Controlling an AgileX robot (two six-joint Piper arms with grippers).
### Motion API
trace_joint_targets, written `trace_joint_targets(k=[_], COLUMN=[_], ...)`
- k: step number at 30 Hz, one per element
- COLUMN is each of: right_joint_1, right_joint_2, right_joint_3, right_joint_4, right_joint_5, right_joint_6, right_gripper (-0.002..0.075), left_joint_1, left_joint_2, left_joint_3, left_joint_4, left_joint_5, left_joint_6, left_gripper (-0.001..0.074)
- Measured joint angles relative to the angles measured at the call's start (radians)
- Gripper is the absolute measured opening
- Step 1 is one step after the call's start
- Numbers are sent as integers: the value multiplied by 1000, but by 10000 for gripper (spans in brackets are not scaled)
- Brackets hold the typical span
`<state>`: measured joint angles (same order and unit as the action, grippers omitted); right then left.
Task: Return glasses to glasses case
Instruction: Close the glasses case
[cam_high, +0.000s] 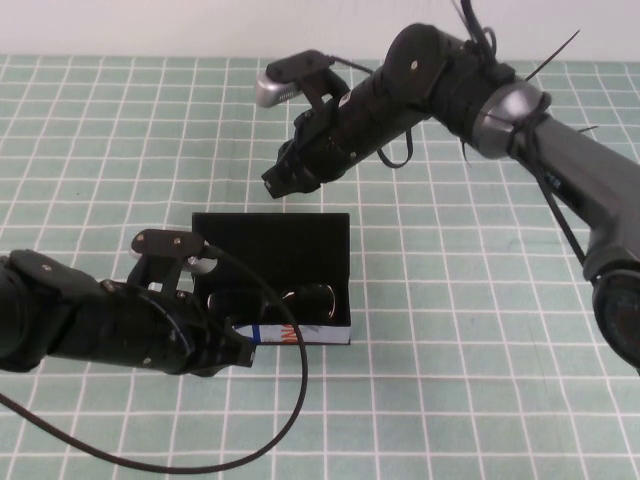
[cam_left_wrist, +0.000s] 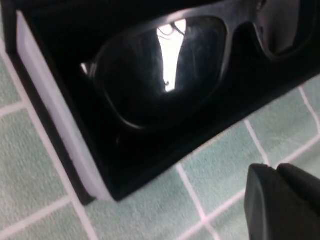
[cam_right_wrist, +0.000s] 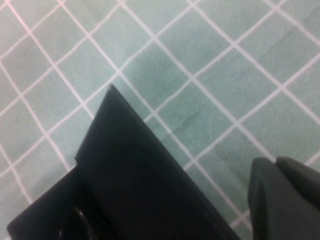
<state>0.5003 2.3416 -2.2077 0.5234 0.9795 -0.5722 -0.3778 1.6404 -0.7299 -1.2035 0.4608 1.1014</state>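
On the green checked cloth (cam_high: 480, 330), the rectangular black glasses case (cam_high: 275, 272) is stood open, its hinged lid raised, so that the black thick-framed glasses (cam_left_wrist: 165, 70) can be seen lying inside on the black lining. The left gripper (cam_high: 235, 350) is held low, just beside the case's white front; its fingers appear closed on nothing. The right gripper (cam_high: 278, 180) is hung above and behind the lid, also seemingly closed and empty, perhaps placed to shut it. Blue and orange print is carried on the white front; none can be read.
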Motion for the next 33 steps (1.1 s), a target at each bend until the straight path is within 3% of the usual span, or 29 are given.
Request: trace_joint_targets(k=[11, 33], right_joint_1=[-2, -4], right_joint_2=[26, 26], right_joint_3=[0, 0], right_joint_4=[7, 155], right_joint_5=[13, 239], right_joint_6=[1, 1], right_gripper=[-11, -11], left_joint_1=[0, 0], left_joint_2=[17, 17], left_joint_3=[0, 0], left_joint_4=[-65, -106], left_joint_5=[-38, -69], left_joint_6=[56, 93], left_gripper=[-1, -1])
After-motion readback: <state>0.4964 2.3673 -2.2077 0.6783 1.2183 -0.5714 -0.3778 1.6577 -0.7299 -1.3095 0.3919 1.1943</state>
